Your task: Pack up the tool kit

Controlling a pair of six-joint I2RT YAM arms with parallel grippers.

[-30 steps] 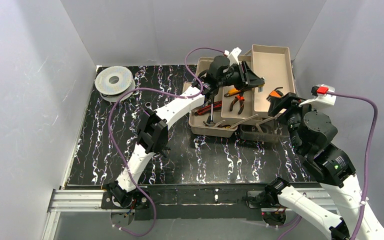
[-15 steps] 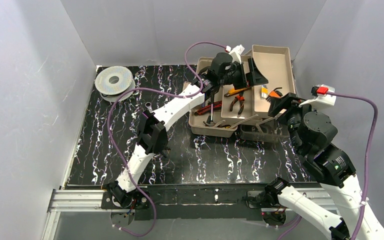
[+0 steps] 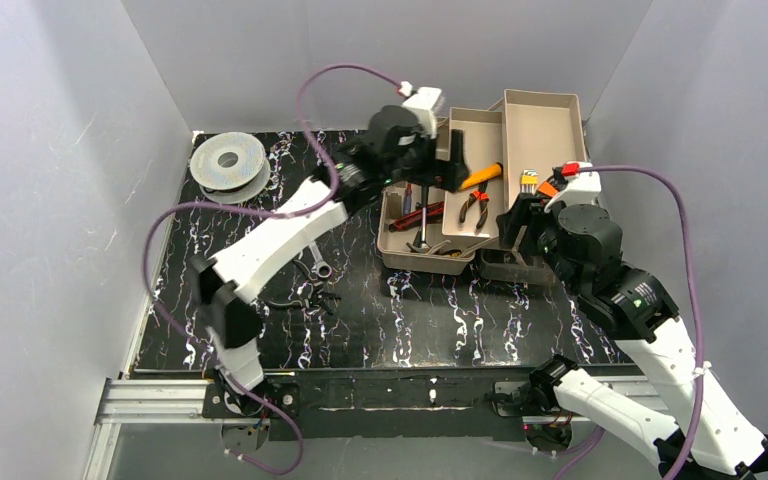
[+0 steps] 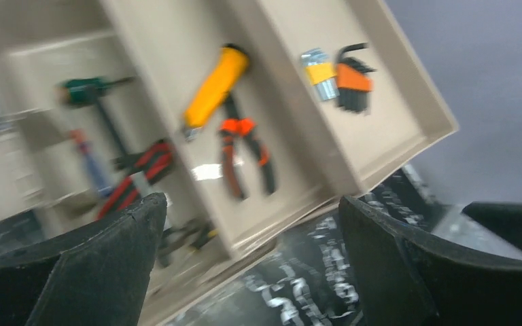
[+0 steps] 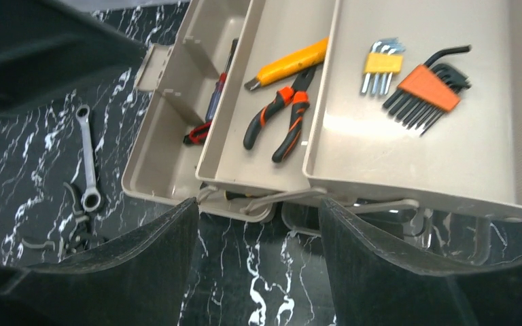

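The tool kit (image 3: 545,125) stands open at the back right, its beige fold-out trays (image 5: 380,149) stepped out. The middle tray holds a yellow knife (image 5: 287,62) and orange-handled pliers (image 5: 282,119). Two hex key sets, one in a yellow holder (image 5: 380,64) and one in an orange holder (image 5: 427,88), lie in the top tray (image 4: 380,129). My left gripper (image 3: 452,165) hovers over the box's left part. It is open (image 4: 248,204) and holds nothing. Just in front of the trays, my right gripper (image 3: 516,222) is open (image 5: 258,204) and empty.
A wrench (image 3: 317,262) and several small dark pieces (image 3: 305,298) lie on the black marbled table, left of the box. A grey wire spool (image 3: 227,163) sits at the back left. Grey walls close in three sides.
My left gripper opened over the top tray and drew back left, its arm swinging wide. The yellow-holder hex key set now lies in that tray. My right gripper shifted left along the box front.
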